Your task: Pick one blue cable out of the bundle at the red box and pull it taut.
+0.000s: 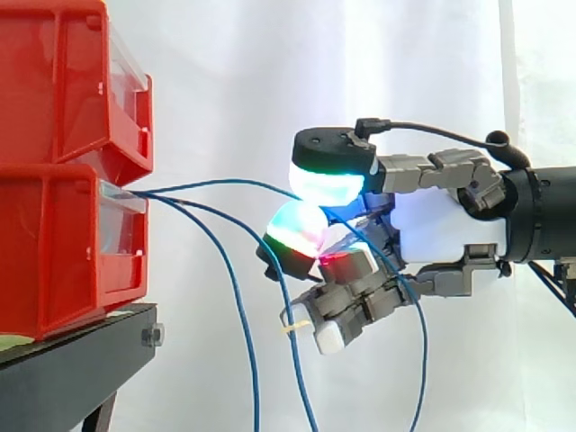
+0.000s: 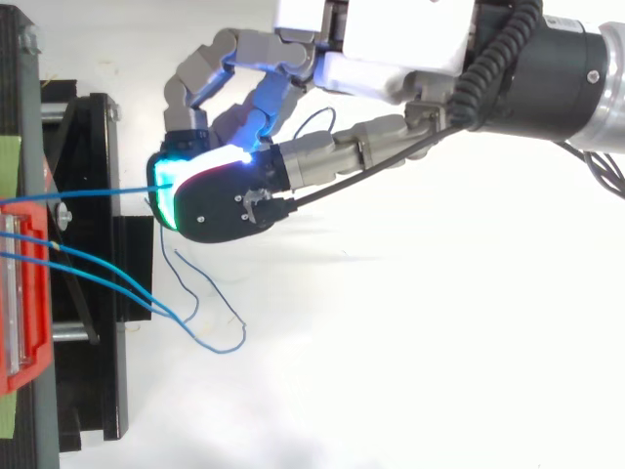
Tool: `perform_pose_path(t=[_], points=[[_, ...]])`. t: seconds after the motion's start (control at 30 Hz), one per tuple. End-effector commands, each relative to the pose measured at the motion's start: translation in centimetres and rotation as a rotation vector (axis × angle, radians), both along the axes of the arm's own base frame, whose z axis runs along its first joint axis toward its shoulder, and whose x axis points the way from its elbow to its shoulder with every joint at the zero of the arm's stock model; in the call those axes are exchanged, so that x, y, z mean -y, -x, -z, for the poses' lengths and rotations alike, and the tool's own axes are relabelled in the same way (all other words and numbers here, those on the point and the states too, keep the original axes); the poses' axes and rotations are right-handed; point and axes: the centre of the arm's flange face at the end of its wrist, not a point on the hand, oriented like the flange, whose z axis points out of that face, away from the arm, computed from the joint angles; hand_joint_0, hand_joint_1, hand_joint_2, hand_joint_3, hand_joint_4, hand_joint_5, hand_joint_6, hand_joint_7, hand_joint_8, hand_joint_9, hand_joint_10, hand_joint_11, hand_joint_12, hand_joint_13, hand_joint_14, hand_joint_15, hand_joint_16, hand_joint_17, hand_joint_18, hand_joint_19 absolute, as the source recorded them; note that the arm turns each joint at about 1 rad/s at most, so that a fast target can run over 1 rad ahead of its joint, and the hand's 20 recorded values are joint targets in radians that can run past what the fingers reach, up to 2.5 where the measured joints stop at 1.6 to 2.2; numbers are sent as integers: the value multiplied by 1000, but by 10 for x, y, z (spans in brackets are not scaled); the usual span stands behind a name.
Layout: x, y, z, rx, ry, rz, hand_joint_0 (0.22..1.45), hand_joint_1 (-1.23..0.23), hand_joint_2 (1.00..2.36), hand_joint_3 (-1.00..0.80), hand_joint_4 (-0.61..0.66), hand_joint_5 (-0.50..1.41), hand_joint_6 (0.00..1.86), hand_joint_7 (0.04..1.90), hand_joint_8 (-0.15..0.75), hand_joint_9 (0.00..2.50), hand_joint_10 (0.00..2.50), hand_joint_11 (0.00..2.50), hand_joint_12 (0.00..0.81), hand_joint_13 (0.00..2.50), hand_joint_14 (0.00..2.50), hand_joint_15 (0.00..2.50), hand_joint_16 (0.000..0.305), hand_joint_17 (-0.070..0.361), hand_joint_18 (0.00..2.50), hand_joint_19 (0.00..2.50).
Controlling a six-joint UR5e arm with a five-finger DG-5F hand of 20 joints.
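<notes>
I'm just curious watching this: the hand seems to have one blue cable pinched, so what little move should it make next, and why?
Probably draw the hand straight away from the red box without loosening the pinch. Its fingertips hold one blue cable, which arches slightly between box and hand, so it looks not quite taut.

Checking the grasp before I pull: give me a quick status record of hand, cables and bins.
red bins: two, stacked on a black stand
hand: pinching the held cable
held cable: blue, nearly straight from the lower bin to the hand
loose cables: two, blue, drooping from the same bin
</notes>
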Motion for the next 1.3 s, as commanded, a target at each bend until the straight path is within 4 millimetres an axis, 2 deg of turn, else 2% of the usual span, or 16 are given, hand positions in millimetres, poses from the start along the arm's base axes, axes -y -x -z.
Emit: perform_pose_path(t=[0.0,0.43,0.53,0.67,0.77,0.9,1.03,1.27], points=[[3,0,-2,4,1,5,618,-769,1017,-80,158,-147,901,987,398,1153,5,1218,412,742,15,469,55,123,641,481],[8,2,2,-2,18,10,631,-795,1020,-66,124,-151,900,1011,387,1134,7,1213,403,732,16,474,53,119,631,488],[8,5,10,-13,18,9,632,-793,1020,-69,123,-151,901,1008,385,1132,7,1209,404,734,16,476,53,118,631,488],[4,15,36,-31,15,3,632,-792,1020,-69,129,-152,902,1006,388,1134,7,1220,403,735,16,470,52,118,630,487],[4,16,44,4,18,4,631,-789,1020,-73,128,-152,904,989,379,1162,3,1349,403,738,17,478,53,118,633,490],[4,12,42,56,17,6,633,-787,1020,-86,125,-154,905,969,363,1179,18,1463,401,740,16,486,52,118,632,497],[3,10,42,71,16,5,631,-785,1020,-85,124,-156,905,966,365,1174,102,1455,400,742,18,491,52,117,631,500],[3,11,41,68,16,5,628,-782,1020,-90,124,-157,905,963,363,1167,91,1434,399,744,18,491,52,117,632,500]])
